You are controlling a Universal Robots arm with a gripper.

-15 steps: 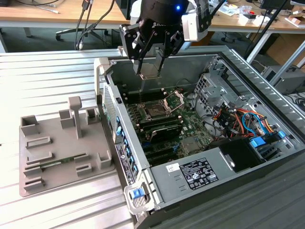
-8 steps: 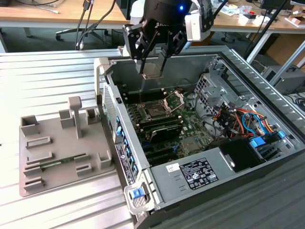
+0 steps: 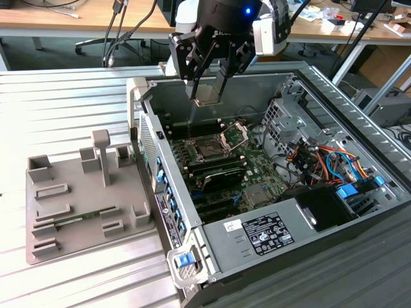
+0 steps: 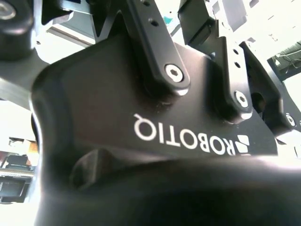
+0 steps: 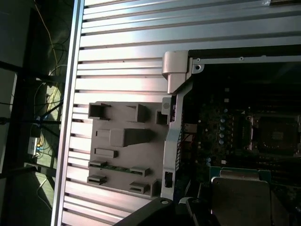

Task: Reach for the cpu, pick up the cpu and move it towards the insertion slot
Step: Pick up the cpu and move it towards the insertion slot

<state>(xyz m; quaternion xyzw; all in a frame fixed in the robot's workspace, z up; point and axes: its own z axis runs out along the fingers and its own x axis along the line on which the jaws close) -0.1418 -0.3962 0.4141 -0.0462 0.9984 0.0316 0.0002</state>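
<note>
In the exterior view my gripper (image 3: 208, 90) hangs above the open computer case, shut on the cpu (image 3: 207, 96), a thin silvery square held between the two black fingers. The insertion slot (image 3: 209, 149), a square socket with a dark centre and its shiny metal frame (image 3: 235, 135) swung up, lies on the green board below and a little nearer the camera than the cpu. In the first wrist view the cpu (image 5: 241, 197) appears large and close, with the insertion slot (image 5: 277, 134) beyond it. The second wrist view looks closely at the gripper's black body (image 4: 141, 122).
A grey plastic tray (image 3: 77, 237) with raised blocks sits on the ribbed metal table at the exterior view's left, also seen in the first wrist view (image 5: 117, 167). The case walls (image 3: 160, 192), black memory slots (image 3: 218, 170), drive cage (image 3: 286, 119) and coloured cables (image 3: 327, 160) surround the socket.
</note>
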